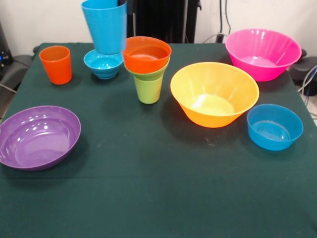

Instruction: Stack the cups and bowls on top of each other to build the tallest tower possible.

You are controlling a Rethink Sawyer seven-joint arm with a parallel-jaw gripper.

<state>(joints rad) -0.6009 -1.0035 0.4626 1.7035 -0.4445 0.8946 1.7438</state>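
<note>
The tower stands at the table's middle back: a lime green cup (148,88) upright, a small green bowl (157,70) on it, and a medium orange bowl (146,53) on top. A light blue cup (105,27) hangs in the air at the top edge, just left of the tower and above the small blue bowl (103,64). My gripper (120,4) shows only as a dark sliver at the cup's upper right rim and holds the cup. An orange cup (55,64) stands at the back left.
A purple bowl (38,136) lies at the left, a yellow-orange bowl (214,94) right of the tower, a pink bowl (262,53) at the back right, and a medium blue bowl (275,126) at the right. The green table (158,198) stretches to the front.
</note>
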